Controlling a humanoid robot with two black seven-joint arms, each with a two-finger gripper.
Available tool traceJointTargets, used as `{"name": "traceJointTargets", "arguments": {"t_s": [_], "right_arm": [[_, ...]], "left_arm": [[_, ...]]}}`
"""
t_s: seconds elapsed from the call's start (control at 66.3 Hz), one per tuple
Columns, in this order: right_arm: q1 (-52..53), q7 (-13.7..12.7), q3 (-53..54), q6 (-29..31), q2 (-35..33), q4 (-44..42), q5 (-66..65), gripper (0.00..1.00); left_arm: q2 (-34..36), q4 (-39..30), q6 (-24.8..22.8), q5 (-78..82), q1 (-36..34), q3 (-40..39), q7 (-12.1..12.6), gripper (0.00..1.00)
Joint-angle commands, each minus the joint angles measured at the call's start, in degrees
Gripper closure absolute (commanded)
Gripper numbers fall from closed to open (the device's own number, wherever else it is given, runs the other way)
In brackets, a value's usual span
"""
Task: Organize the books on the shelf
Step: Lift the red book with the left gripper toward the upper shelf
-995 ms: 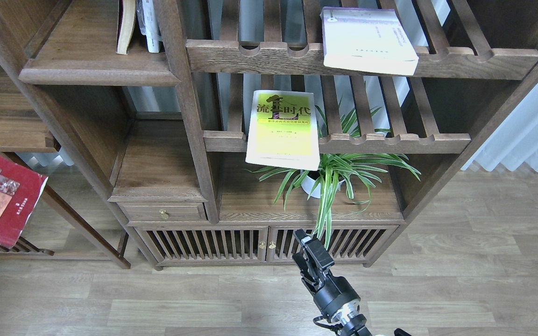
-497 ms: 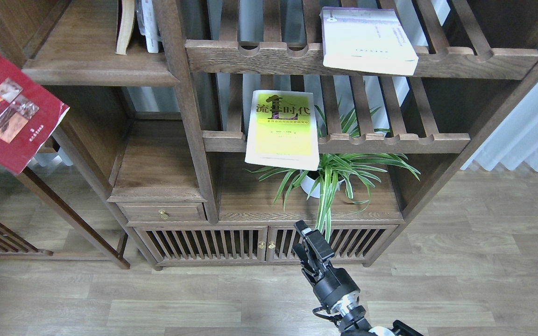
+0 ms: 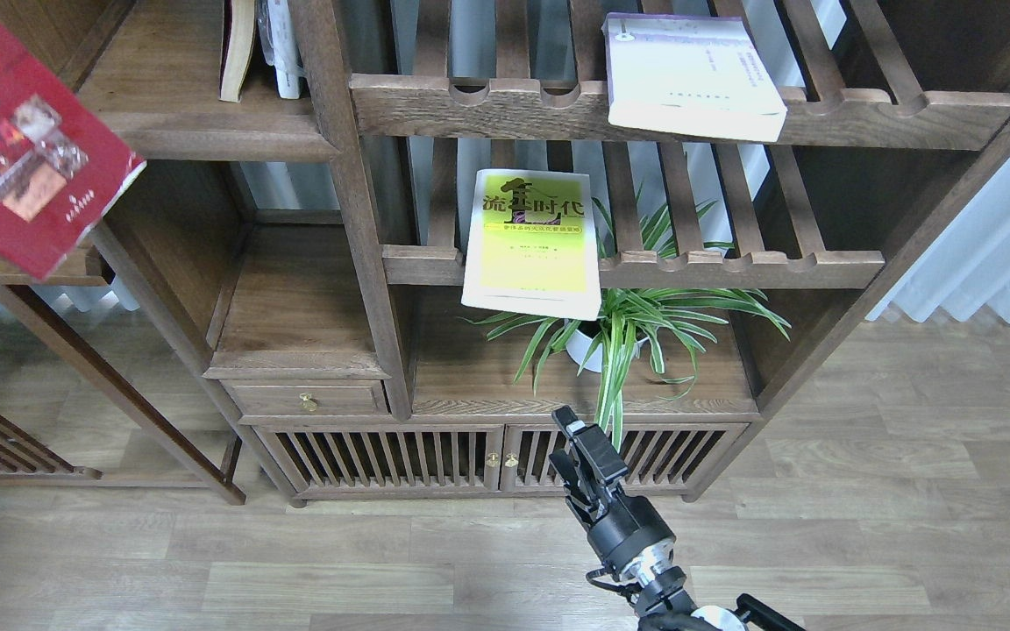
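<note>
A: Where are the three books?

B: The dark red book (image 3: 27, 158) is at the far left, tilted, its lower right corner in front of the left end of the shelf (image 3: 198, 131), which is the solid brown board with the rounded front edge. The left edge of the view cuts the book off, and I cannot see what holds it.

A: And the left hand?

B: It does not show, so its state is not visible.

A: The other two?

B: The white book (image 3: 689, 79) lies flat on the upper slatted rack (image 3: 864, 118), right of centre, its near edge hanging over the scalloped rail. The yellow-green book (image 3: 533, 241), with black characters on the cover, lies on the lower slatted rack (image 3: 733, 267) and also juts out past the front rail, above the potted plant (image 3: 636, 324).

A: Is anything on the shelf itself?

B: Two upright books (image 3: 259, 48) stand at its far right end, against the post, their tops cut off by the view.

A: The right hand?

B: The right hand (image 3: 582, 456) is low and near, in front of the cabinet doors (image 3: 382, 460), well apart from every book. It grasps nothing. It is dark and seen almost end-on, but its fingers are spread.
</note>
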Motion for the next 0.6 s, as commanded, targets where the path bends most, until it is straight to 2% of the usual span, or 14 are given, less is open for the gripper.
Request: {"name": "traceJointTargets", "arguments": {"t_s": [0.0,0.106,0.377,0.467,0.588], "right_arm": [[0.0,0.0,0.1,0.0,0.0,0.0,0.2,0.01],[0.0,0.0,0.1,0.0,0.0,0.1,0.2,0.01],[-0.1,0.1,0.1,0.0,0.0,0.2,0.2,0.01],[-0.2,0.1,0.1,0.0,0.0,0.3,0.2,0.01],[-0.3,0.1,0.1,0.0,0.0,0.3,0.3,0.01]], "left_arm": [[5.3,1.0,0.0,0.3,-4.3,3.3,0.9,0.98],[7.9,3.5,0.0,2.9,-9.5,6.6,1.0,0.98],[7.4,7.3,0.0,7.4,-20.1,15.1,0.7,0.98],[5.7,9.8,0.0,9.4,-24.0,17.3,0.4,0.98],[-0.3,12.8,0.0,12.1,-28.1,18.2,0.6,0.98]]}}
